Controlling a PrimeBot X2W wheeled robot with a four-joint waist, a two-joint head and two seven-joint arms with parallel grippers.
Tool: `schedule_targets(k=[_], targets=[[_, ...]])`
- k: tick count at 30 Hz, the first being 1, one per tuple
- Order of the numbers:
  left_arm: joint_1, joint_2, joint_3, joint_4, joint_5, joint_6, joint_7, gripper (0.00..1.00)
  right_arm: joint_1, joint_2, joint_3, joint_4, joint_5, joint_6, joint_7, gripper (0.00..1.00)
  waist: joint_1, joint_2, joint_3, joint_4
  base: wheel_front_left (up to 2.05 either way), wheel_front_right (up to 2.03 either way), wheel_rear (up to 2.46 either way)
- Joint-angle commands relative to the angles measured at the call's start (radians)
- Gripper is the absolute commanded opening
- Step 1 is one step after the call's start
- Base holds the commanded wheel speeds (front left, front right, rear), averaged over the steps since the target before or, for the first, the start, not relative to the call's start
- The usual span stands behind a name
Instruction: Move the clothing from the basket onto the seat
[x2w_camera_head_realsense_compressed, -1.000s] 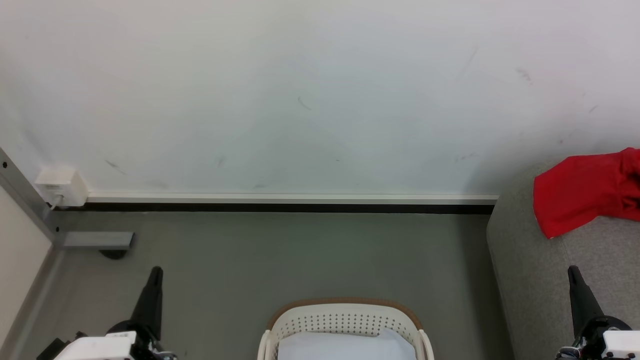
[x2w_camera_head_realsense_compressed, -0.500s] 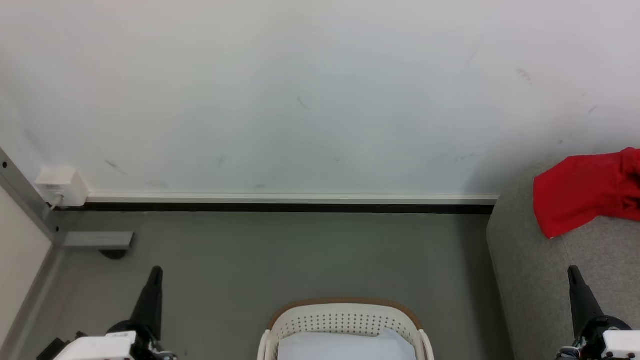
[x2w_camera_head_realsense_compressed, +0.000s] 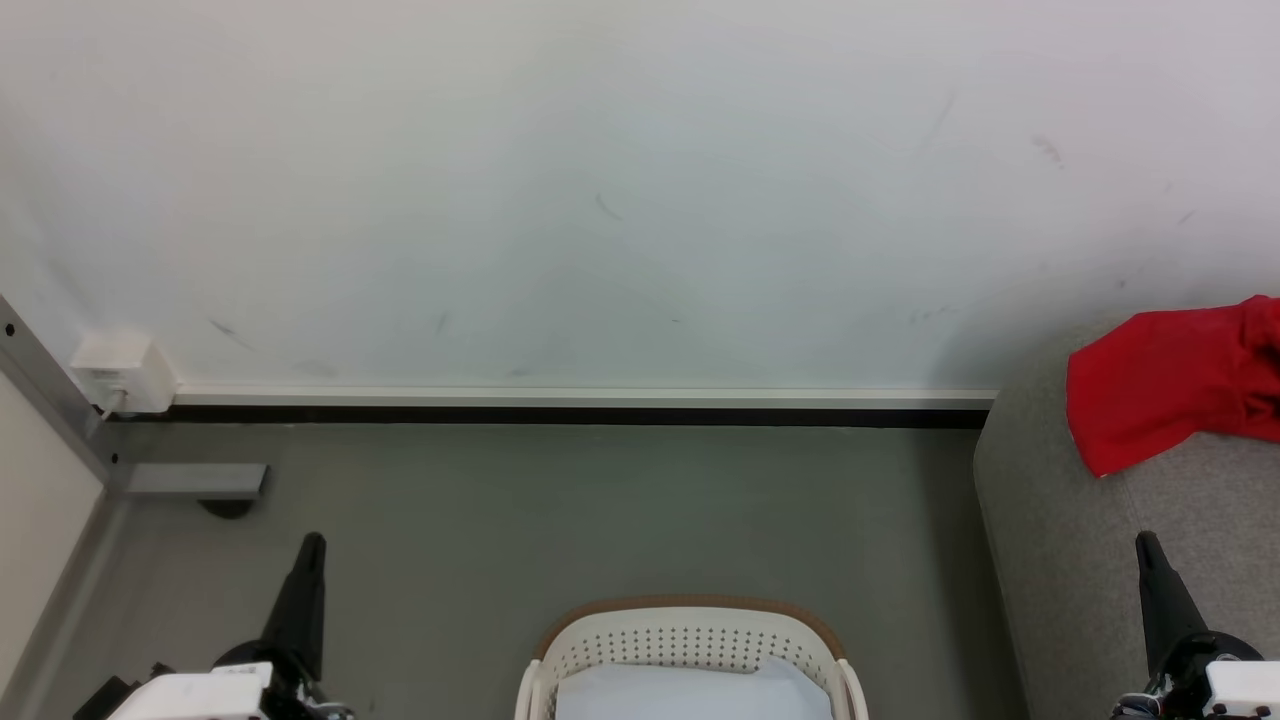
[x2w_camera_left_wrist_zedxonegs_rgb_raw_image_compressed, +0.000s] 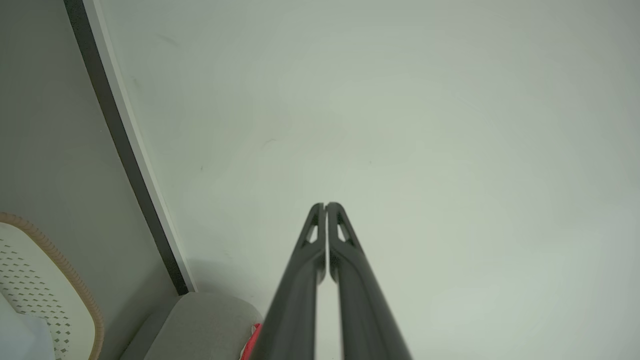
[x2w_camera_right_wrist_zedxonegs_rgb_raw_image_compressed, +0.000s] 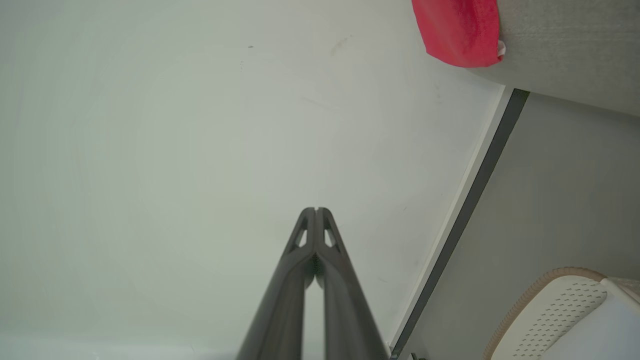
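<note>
While the red garment (x2w_camera_head_realsense_compressed: 1170, 395) lies crumpled on the grey sofa (x2w_camera_head_realsense_compressed: 1100, 580) at the right edge of the head view, close to the wall and clear of the basket, both of the robot's grippers stand apart from it, closed and empty. One corner of the garment points down toward the sofa's rounded end. In the right wrist view a speck of white trim shows at its edge.

The right gripper (x2w_camera_head_realsense_compressed: 1144, 540) rises at the lower right in front of the sofa's coarse fabric, below the garment and well apart from it. In the right wrist view its two dark fingers (x2w_camera_right_wrist_zedxonegs_rgb_raw_image_compressed: 285, 295) are pressed together at the tips, with nothing between them. The left gripper (x2w_camera_head_realsense_compressed: 314, 541) stands at the lower left over the grey floor (x2w_camera_head_realsense_compressed: 600, 510). In the left wrist view its fingers (x2w_camera_left_wrist_zedxonegs_rgb_raw_image_compressed: 305, 280) likewise meet at the tips and hold nothing.

Between the two arms, at the bottom of the head view, the white basket (x2w_camera_head_realsense_compressed: 690, 607) with its rows of small holes and tan rim sits on the floor, left of the sofa with a strip of floor between them. A pale blue-white cloth (x2w_camera_head_realsense_compressed: 690, 695) lies inside it.

Behind everything runs a white, lightly scuffed wall (x2w_camera_head_realsense_compressed: 600, 200) with a dark skirting strip (x2w_camera_head_realsense_compressed: 580, 414) along its foot. A small white box (x2w_camera_head_realsense_compressed: 120, 370) sits on the wall at the far left, beside a grey metal frame (x2w_camera_head_realsense_compressed: 190, 480) whose foot rests on the floor.
</note>
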Motion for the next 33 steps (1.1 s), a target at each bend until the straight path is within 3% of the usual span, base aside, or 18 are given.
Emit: schedule_targets(k=[1, 33], targets=[[-0.008, 0.007, 0.002, -0.003, -0.013, -0.006, 0.004, 0.00, -0.012, 0.000, -0.004, -0.004, 0.002, -0.002, 0.003, 0.00, 0.0000, 0.0000, 0.000, 0.000, 0.00, 0.00, 0.00], [-0.008, 0.007, 0.002, -0.003, -0.013, -0.006, 0.004, 0.00, -0.012, 0.000, -0.004, -0.004, 0.002, -0.002, 0.003, 0.00, 0.0000, 0.0000, 0.000, 0.000, 0.00, 0.00, 0.00]])
